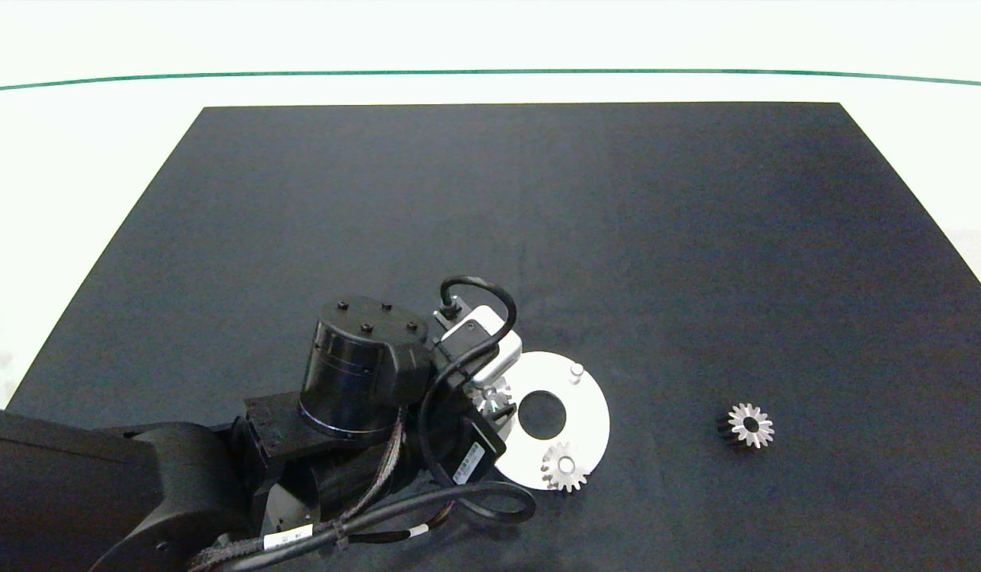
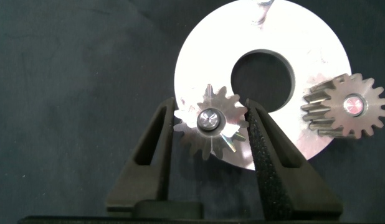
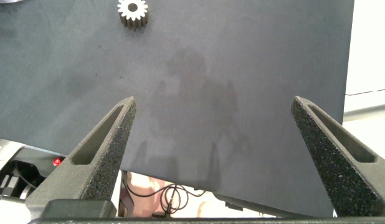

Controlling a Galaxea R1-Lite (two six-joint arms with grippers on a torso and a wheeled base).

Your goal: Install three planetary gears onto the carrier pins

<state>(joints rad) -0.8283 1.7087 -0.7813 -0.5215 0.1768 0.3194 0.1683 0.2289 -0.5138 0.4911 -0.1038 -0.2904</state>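
Left gripper (image 2: 210, 124) fingers flank gear (image 2: 210, 122) on carrier pin (image 2: 209, 119) (opened); right gripper (image 3: 211, 121) spread wide, idle.

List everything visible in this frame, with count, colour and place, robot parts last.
Mat: one, black, covering the white table.
Disc: one, white, large centre hole, near the mat's front middle.
Pins: three, whitish; one bare on the disc's far side, two inside gear bores.
Gears: three, silver; one seated on the disc's near pin, one on the pin between the left fingers, one loose on the mat to the right.
Green line: one, across the table's far edge.
Left gripper: dark arm, grey fingers flanking a gear at the disc.
Right gripper: open, above the mat's edge.
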